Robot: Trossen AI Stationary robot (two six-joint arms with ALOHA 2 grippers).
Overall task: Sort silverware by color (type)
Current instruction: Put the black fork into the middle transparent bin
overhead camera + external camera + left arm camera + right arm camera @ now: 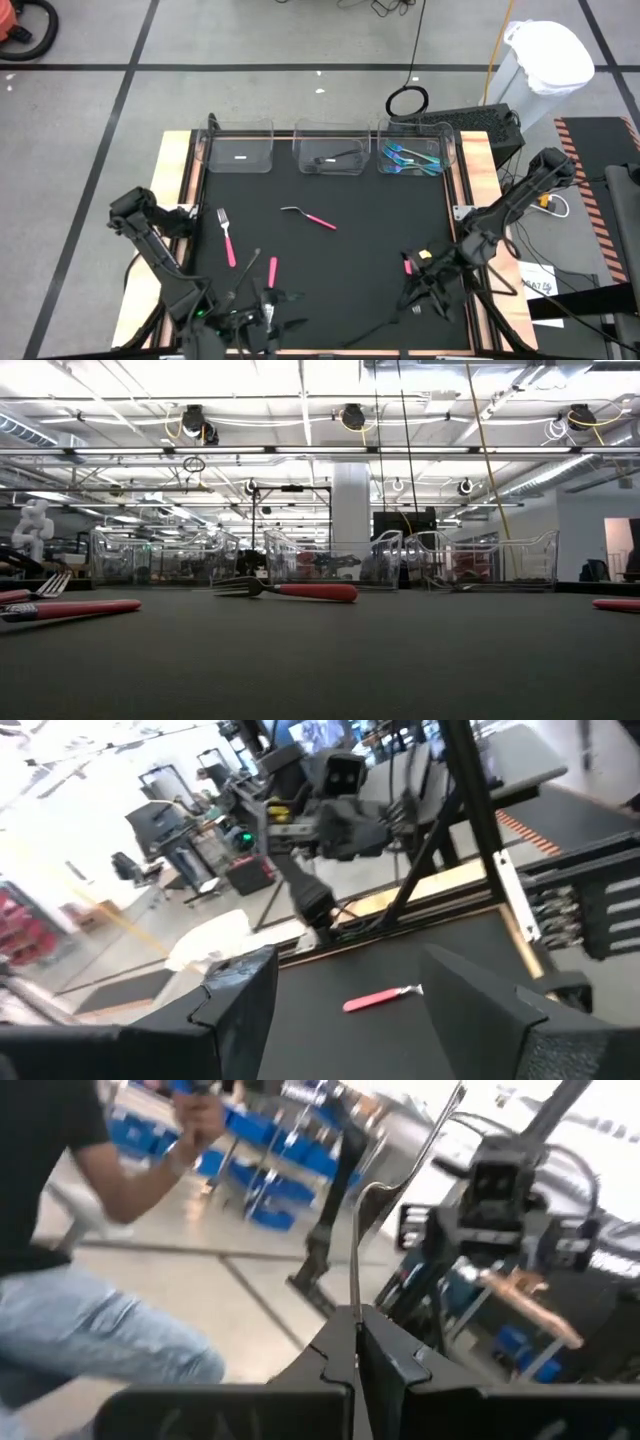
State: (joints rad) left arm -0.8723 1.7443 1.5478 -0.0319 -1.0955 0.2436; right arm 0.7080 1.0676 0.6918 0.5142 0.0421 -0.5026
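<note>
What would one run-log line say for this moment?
left gripper: fingers open, empty | right gripper: shut on silver utensil | pink fork, pink spoon: unsorted

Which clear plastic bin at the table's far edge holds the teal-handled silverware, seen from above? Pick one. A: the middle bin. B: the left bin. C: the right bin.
C: in the high view the teal-handled silverware lies in the right clear plastic bin; the middle bin holds a black piece.

Table mat [380,250]: matt black, cloth-like. Bins [330,150] at its far edge: clear glossy plastic. Pink fork handle [315,592]: smooth.
</note>
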